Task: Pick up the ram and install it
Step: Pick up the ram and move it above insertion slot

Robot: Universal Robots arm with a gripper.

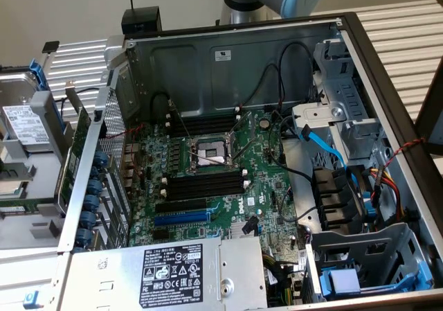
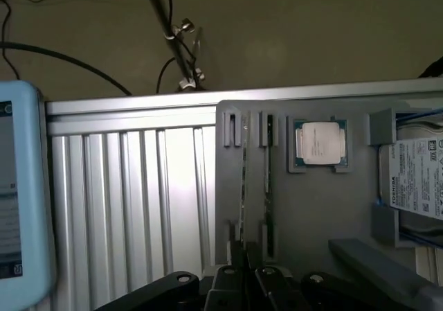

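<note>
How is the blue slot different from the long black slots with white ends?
The blue slot is one alone; the black slots sit several side by side. The blue slot lies nearer the silver box; the black slots lie beside the square socket. Both are long and thin, on the green board.

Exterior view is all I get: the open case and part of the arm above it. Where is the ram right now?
Observer: In the wrist view the ram stands on edge in a slot of a grey tray.
Operator: What is nearest it?
Observer: The pincer, at one end of that stick; whether it grips, I cannot tell.
Operator: Anything else in the tray?
Observer: A processor chip lies in its own pocket beside the slots.
</note>
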